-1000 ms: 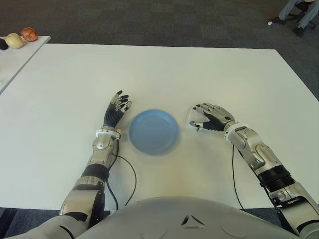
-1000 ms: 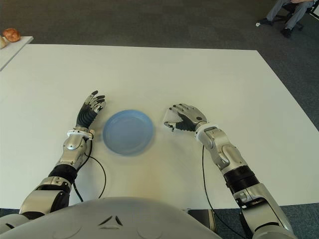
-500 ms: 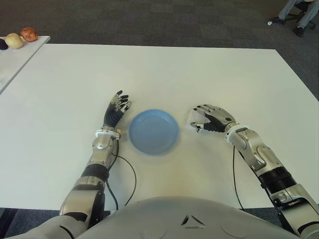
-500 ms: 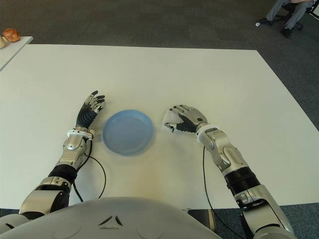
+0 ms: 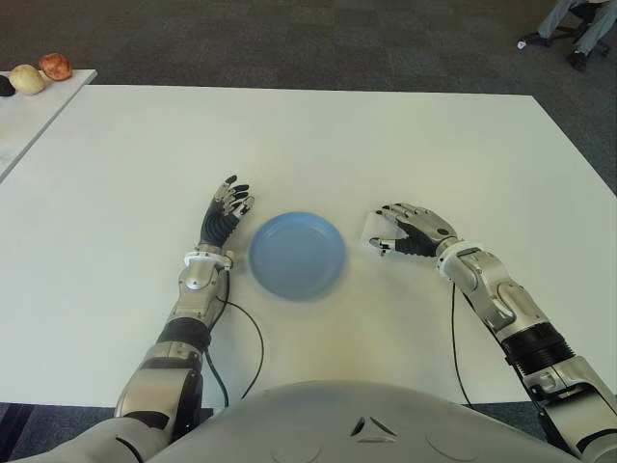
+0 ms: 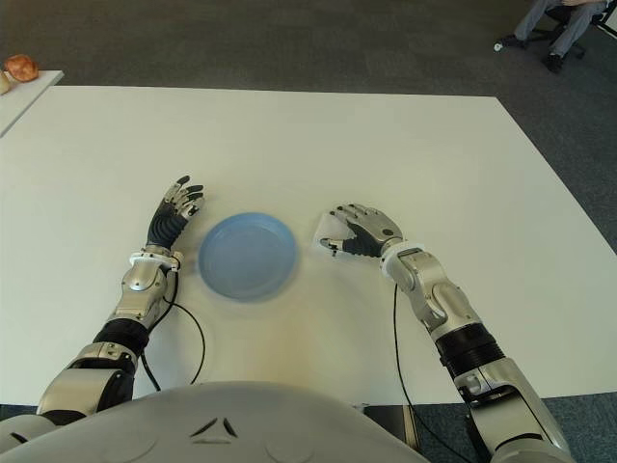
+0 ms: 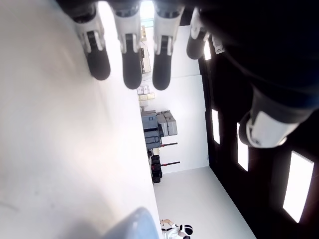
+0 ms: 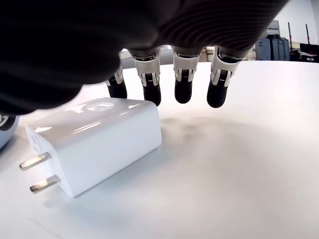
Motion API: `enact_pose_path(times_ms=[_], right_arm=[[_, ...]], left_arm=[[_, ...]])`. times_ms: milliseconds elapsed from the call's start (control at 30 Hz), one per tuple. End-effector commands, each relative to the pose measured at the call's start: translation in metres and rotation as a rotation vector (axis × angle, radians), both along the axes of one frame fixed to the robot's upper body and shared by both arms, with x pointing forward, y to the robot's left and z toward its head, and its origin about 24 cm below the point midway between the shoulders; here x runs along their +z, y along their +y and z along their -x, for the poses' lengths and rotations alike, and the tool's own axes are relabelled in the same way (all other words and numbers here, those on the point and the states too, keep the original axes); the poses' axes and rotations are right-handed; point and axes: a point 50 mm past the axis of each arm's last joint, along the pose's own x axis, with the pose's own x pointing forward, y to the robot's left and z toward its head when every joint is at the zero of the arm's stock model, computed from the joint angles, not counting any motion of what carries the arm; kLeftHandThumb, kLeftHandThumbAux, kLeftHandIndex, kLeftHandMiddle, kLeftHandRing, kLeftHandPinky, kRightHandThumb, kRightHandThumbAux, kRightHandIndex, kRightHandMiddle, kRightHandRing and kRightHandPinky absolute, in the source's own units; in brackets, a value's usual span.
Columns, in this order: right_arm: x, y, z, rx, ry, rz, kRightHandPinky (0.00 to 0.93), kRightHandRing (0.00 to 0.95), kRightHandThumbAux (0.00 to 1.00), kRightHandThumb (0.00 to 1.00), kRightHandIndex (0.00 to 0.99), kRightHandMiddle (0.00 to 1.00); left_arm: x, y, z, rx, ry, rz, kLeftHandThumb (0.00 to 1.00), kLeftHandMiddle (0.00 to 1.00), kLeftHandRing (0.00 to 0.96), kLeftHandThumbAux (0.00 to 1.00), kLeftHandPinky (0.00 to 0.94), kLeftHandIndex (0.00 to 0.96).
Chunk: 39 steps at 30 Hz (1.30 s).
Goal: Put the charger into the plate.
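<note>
G1 humanoid seen from its own head cam: pale grey torso shell fills the foreground, w/ a small triangular mark at centre. Both arms are silver-grey metal segments w/ black ribbed joint sections nr the elbows; a thin black cable loops off each forearm. White cuffs sit at the wrists. Left hand [image 5: 224, 218] & right hand [image 5: 413, 230] are black-palmed, multi-fingered, w/ silver-white knuckle links and dark rubbery fingertips [image 8: 151, 93].
</note>
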Motion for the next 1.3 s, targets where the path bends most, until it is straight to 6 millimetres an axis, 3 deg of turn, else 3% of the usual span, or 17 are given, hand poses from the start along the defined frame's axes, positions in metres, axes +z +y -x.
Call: enact_pose_path(times_ms=[33, 1300], right_arm=[[-0.007, -0.002, 0.002, 0.002, 0.021, 0.017, 0.000, 0.000, 0.096, 0.338, 0.000, 0.000], [-0.018, -0.002, 0.001, 0.014, -0.027, 0.073, 0.000, 0.000, 0.099, 0.325, 0.000, 0.000]], left_arm=[[-0.028, -0.002, 0.023, -0.006, 0.166, 0.013, 0.000, 0.210, 0.200, 0.529, 0.184, 0.072], [-0.027, -0.002, 0.026, 0.001, 0.152, 0.025, 0.000, 0.218, 0.207, 0.535, 0.186, 0.078]])
